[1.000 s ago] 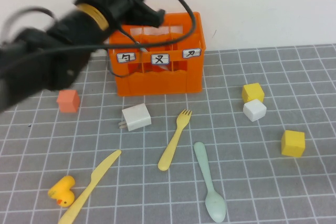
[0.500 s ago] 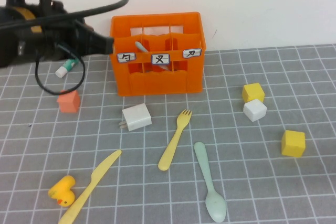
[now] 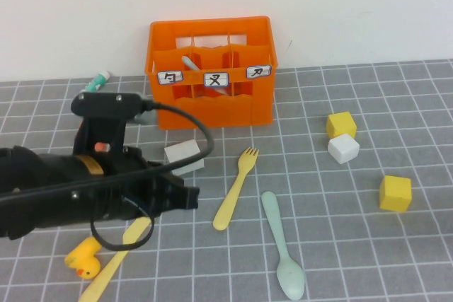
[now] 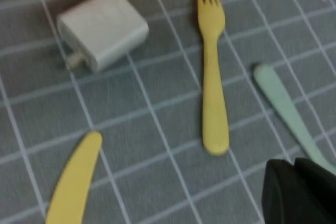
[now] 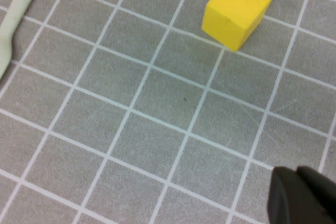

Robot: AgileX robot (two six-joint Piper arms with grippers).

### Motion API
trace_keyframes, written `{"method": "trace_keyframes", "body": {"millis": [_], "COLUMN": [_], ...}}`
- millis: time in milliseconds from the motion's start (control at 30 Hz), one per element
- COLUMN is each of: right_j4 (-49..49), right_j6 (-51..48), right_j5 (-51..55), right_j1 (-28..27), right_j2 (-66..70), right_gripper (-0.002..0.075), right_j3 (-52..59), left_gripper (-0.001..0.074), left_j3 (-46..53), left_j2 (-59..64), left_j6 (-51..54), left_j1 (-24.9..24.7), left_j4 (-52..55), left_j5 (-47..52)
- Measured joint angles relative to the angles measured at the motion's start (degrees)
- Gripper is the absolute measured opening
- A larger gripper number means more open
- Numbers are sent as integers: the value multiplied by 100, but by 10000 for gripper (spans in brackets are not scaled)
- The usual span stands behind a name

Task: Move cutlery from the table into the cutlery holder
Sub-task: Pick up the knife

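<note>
The orange cutlery holder (image 3: 211, 107) stands at the back of the table (image 3: 318, 245), with a grey utensil (image 3: 190, 64) leaning inside it. On the mat lie a yellow fork (image 3: 237, 187) (image 4: 212, 72), a mint-green spoon (image 3: 282, 245) (image 4: 286, 114) and a yellow knife (image 3: 113, 263) (image 4: 76, 182), the knife partly under my left arm. My left gripper (image 3: 192, 196) (image 4: 293, 167) hangs high over the mat just left of the fork's handle, shut and empty. Out of the high view, my right gripper (image 5: 296, 174) is shut over bare mat near a yellow cube (image 5: 237, 10).
A white adapter (image 3: 185, 155) (image 4: 102, 27) sits behind my left gripper. A yellow duck (image 3: 83, 256) is at the front left, and a white-and-green tube (image 3: 95, 81) lies left of the holder. Two yellow cubes (image 3: 340, 124) (image 3: 394, 193) and a white cube (image 3: 343, 148) stand at the right.
My left arm has swung away from the holder, down and forward to well above the mat beside the fork, and its jaws have shut. The grey utensil stays in the holder.
</note>
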Motion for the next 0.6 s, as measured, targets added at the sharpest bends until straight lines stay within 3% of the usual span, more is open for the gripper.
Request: {"method": "trace_keyframes", "body": {"millis": [400,500,600], "right_j4": [60,96,99], "right_j6": [-11,-11,-11], "right_j5": [0,11,11], "right_j1": [0,0,0], "right_j2": [0,0,0], "right_gripper": [-3,-3,-3], "right_j3": [0,0,0], "left_gripper": [4,46,134], "left_j3": [38,38,38], "left_j2": [58,144,242], "left_j6": [-416,-634,-1019], "left_j1": [19,19,19], "left_j4": [563,1107,1794], "left_j5": [1662,1883,2101]}}
